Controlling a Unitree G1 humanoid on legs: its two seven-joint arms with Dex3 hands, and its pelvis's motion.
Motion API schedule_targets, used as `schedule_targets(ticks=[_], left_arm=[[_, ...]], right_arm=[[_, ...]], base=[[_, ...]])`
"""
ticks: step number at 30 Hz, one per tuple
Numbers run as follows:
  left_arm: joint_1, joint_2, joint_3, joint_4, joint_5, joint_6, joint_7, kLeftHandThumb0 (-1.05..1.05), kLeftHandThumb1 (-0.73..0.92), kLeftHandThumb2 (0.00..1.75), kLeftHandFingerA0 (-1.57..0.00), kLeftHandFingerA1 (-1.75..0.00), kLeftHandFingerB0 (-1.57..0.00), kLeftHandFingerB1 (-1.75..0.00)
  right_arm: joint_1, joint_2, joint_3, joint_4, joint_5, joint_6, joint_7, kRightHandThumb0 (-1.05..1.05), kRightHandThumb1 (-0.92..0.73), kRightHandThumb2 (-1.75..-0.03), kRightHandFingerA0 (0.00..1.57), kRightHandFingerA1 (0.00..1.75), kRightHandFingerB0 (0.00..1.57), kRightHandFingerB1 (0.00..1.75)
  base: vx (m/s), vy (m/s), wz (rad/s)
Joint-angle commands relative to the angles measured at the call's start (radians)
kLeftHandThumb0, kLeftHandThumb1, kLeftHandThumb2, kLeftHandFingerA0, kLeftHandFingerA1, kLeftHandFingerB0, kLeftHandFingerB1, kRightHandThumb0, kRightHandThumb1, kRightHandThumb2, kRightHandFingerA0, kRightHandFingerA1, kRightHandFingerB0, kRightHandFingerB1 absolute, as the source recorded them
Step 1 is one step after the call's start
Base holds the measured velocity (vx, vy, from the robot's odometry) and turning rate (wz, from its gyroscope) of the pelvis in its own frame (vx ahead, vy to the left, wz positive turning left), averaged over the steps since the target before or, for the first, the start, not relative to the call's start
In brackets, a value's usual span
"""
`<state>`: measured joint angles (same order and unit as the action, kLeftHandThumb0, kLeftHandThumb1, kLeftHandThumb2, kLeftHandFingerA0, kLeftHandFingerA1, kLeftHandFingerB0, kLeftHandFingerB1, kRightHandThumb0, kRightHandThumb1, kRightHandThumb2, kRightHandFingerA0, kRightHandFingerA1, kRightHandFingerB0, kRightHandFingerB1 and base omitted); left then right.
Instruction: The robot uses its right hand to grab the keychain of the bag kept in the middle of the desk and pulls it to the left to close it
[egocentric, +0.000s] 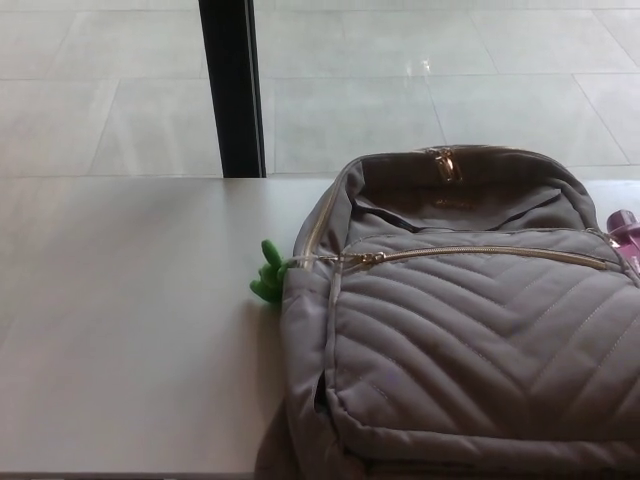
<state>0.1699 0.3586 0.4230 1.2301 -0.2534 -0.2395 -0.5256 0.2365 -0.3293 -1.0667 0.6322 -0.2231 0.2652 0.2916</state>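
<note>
A grey quilted backpack (470, 340) lies flat on the white desk (130, 330), filling the right half of the head view. Its gold front zipper (470, 253) runs across the pocket, with the slider at the left end near the bag's edge. A green keychain (268, 274) sticks out from the bag's left side, resting on the desk. A second gold zipper pull (446, 163) sits at the top of the bag. Neither of my hands shows in the picture.
A black vertical post (232, 88) stands behind the desk's far edge. Pale tiled floor (420, 80) lies beyond. A small purple object (623, 224) peeks out at the bag's right edge. The desk's front edge runs along the bottom of the picture.
</note>
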Motion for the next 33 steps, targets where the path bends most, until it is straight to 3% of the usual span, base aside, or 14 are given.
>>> schedule_targets(ticks=[1, 4, 7, 10, 11, 12, 13, 17, 18, 20, 21, 22, 23, 33], left_arm=[[0.018, 0.044, 0.015, 0.022, -0.005, 0.024, 0.028, -0.99, 0.77, 0.95, -0.49, -0.71, -0.28, -0.52], [0.027, 0.046, 0.009, 0.014, -0.001, 0.021, 0.02, -0.95, 0.76, 1.17, -0.47, -0.73, -0.21, -0.56], [0.033, 0.052, -0.001, 0.007, 0.008, 0.014, 0.026, -0.94, 0.92, 0.75, -0.49, -0.71, -0.19, -0.5], [0.033, 0.059, -0.006, 0.016, 0.011, 0.014, 0.018, -0.94, 0.92, 0.75, -0.47, -0.7, -0.16, -0.49], [0.036, 0.06, -0.011, 0.012, 0.015, 0.013, 0.025, -0.89, 0.75, 1.16, -0.46, -0.71, -0.16, -0.55], [0.037, 0.061, -0.008, 0.01, 0.01, 0.013, 0.026, -0.94, 0.92, 0.76, -0.45, -0.67, -0.19, -0.49], [0.037, 0.062, -0.007, 0.011, 0.007, 0.014, 0.02, -0.89, 0.76, 1.16, -0.43, -0.69, -0.15, -0.55], [0.041, 0.069, -0.012, 0.013, 0.01, 0.004, 0.018, -0.89, 0.75, 1.15, -0.45, -0.69, -0.17, -0.55], [0.042, 0.069, -0.018, 0.011, 0.017, 0.001, 0.028, -0.9, 0.92, 0.75, -0.49, -0.67, -0.2, -0.46], [0.044, 0.07, -0.014, 0.01, 0.009, 0.007, 0.02, -0.87, 0.75, 1.15, -0.45, -0.7, -0.17, -0.55], [0.043, 0.072, -0.02, 0.013, 0.017, 0.0, 0.027, -0.92, 0.92, 0.76, -0.45, -0.66, -0.22, -0.5], [0.045, 0.072, -0.024, 0.011, 0.02, -0.007, 0.028, -0.86, 0.76, 1.16, -0.45, -0.7, -0.18, -0.55], [0.045, 0.073, -0.025, 0.011, 0.021, -0.007, 0.028, -0.93, 0.92, 0.78, -0.44, -0.66, -0.21, -0.5], [0.029, 0.071, -0.02, 0.03, 0.01, 0.013, 0.02, -0.93, 0.92, 0.74, -0.48, -0.69, -0.17, -0.49]], right_arm=[[0.088, 0.094, -0.008, -0.012, 0.166, 0.03, -0.047, -0.44, -0.68, -0.59, 0.7, 1.26, 0.27, 0.71], [0.127, 0.081, 0.084, -0.022, 0.154, 0.081, 0.021, -0.34, -0.66, -0.59, 0.57, 0.97, 0.36, 0.68], [0.167, 0.085, 0.145, -0.049, 0.185, 0.063, 0.039, -0.37, -0.46, -0.94, 0.62, 0.87, 0.28, 0.64], [0.204, 0.084, 0.202, -0.105, 0.197, 0.074, 0.048, -0.4, -0.67, -0.59, 0.54, 0.93, 0.32, 0.65], [0.216, 0.081, 0.217, -0.119, 0.216, 0.074, 0.061, -0.4, -0.66, -0.59, 0.55, 0.92, 0.28, 0.65], [0.231, 0.078, 0.251, -0.134, 0.2, 0.061, 0.054, -0.43, -0.66, -0.6, 0.57, 0.89, 0.29, 0.65], [0.238, 0.078, 0.259, -0.142, 0.213, 0.06, 0.054, -0.43, -0.65, -0.6, 0.59, 0.9, 0.29, 0.66], [0.263, 0.053, 0.327, -0.123, 0.215, 0.021, 0.053, -0.45, -0.64, -0.59, 0.68, 0.84, 0.31, 0.64], [0.276, 0.058, 0.332, -0.151, 0.223, 0.032, 0.05, -0.44, -0.63, -0.59, 0.71, 0.85, 0.31, 0.64], [0.29, 0.06, 0.345, -0.166, 0.24, 0.033, 0.044, -0.44, -0.62, -0.58, 0.75, 0.86, 0.32, 0.65], [0.293, 0.058, 0.353, -0.166, 0.239, 0.032, 0.036, -0.44, -0.62, -0.58, 0.75, 0.83, 0.35, 0.63], [0.296, 0.055, 0.36, -0.166, 0.242, 0.032, 0.034, -0.44, -0.62, -0.58, 0.77, 0.84, 0.34, 0.63], [0.301, 0.055, 0.365, -0.171, 0.246, 0.034, 0.032, -0.45, -0.61, -0.58, 0.8, 0.86, 0.35, 0.65], [0.319, 0.033, 0.418, -0.156, 0.263, -0.015, 0.01, -0.47, -0.6, -0.58, 0.8, 0.83, 0.37, 0.63]], base=[[0.0, 0.0, 0.0], [0.0, 0.0, 0.0], [0.0, 0.0, 0.0], [0.0, 0.0, 0.0], [0.0, 0.0, 0.0], [0.0, 0.0, 0.0], [0.0, 0.0, 0.0], [0.0, 0.0, 0.0], [0.0, 0.0, 0.0], [0.0, 0.0, 0.0], [0.0, 0.0, 0.0], [0.0, 0.0, 0.0], [0.0, 0.0, 0.0], [0.0, 0.0, 0.0]])
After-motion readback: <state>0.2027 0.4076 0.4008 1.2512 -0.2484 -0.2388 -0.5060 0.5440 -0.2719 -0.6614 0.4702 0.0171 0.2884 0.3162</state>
